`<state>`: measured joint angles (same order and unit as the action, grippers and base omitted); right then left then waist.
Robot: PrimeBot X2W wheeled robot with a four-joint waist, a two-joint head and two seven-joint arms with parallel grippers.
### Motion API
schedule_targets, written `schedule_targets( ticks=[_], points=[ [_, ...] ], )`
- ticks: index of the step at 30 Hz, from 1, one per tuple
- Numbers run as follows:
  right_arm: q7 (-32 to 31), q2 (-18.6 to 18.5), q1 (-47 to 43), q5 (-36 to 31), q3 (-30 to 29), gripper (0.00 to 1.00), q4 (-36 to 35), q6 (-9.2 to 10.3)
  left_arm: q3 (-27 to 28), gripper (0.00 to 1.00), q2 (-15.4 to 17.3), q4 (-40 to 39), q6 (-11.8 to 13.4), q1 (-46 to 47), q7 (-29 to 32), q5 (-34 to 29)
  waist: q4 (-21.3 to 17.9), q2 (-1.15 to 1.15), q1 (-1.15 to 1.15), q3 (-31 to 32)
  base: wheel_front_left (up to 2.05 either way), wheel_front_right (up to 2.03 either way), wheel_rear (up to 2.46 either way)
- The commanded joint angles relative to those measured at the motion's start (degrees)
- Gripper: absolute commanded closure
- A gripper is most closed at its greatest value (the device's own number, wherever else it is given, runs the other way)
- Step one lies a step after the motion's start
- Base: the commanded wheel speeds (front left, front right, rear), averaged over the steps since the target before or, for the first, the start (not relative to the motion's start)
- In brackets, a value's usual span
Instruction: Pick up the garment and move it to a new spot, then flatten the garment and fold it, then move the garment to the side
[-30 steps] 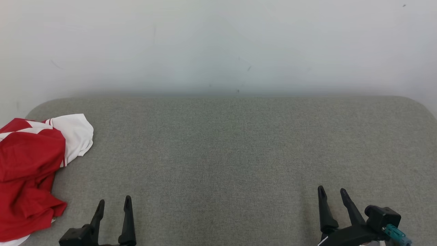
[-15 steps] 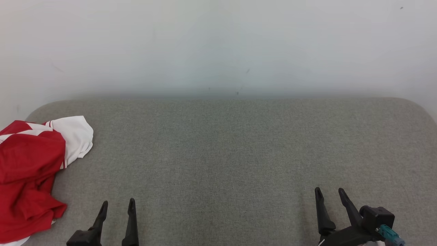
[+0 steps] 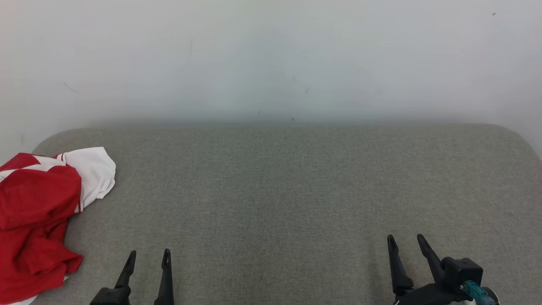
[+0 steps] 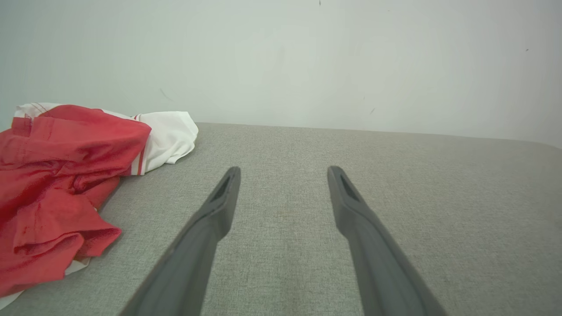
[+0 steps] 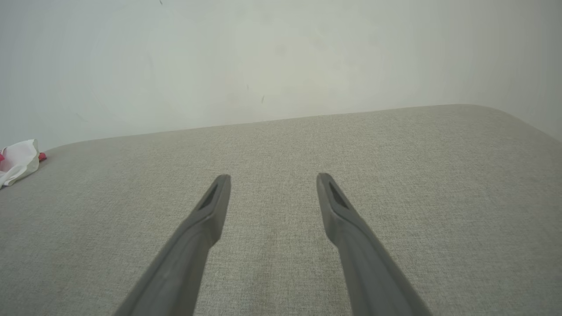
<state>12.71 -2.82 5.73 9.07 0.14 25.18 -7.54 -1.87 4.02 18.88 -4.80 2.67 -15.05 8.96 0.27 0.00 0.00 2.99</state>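
The garment lies crumpled at the far left end of the worktop, running off the left edge of my head view. It is mostly red, with a white part with thin red stripes bunched at its far side, towards the wall. A little white cloth peeks out under its near edge. It rests on the grey fabric surface and nothing is touching it.

My left tool hangs near the front edge of the worktop, to the right of the garment and apart from it. Its two dark fingers are spread, with bare grey fabric between them. In my left wrist view the red heap lies to the left of the fingers, clear of them.

My right tool hangs well away at the other end of the worktop, fingers likewise parted and holding nothing. A small teal plug sticks out beside its wrist. In my right wrist view a scrap of the garment's white cloth shows at the far left edge.

The worktop has rounded far corners and meets a plain pale wall.
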Motion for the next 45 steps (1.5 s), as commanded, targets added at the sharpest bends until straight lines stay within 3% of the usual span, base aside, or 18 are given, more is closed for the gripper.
schedule_targets(
  ticks=[1,11,18,45],
  points=[
    [0.4,-0.1,-0.7,0.0,0.0,0.00,0.0,0.10,0.1,0.00,-0.2,0.1,-0.1,-0.1,-0.2,-0.5,-0.1,0.00,0.00,0.1,0.00,0.00,0.00],
    [0.1,-0.1,-0.8,0.3,-0.2,0.00,-0.1,0.10,0.2,0.00,-0.6,0.0,-0.1,-0.1,-0.2,-0.5,0.2,0.00,0.00,0.0,0.00,0.00,0.00],
    [-0.6,-0.1,-0.9,2.2,2.0,0.00,-0.4,0.10,1.7,0.00,-0.8,0.8,-0.1,0.1,-0.2,2.4,2.7,0.00,0.00,0.0,0.00,0.00,0.00],
    [0.5,-0.1,-1.4,6.8,5.9,0.00,0.9,0.10,5.3,0.00,2.5,-2.0,2.5,-3.1,0.3,4.8,26.9,0.00,0.00,0.9,0.00,0.00,0.00]
  ],
)
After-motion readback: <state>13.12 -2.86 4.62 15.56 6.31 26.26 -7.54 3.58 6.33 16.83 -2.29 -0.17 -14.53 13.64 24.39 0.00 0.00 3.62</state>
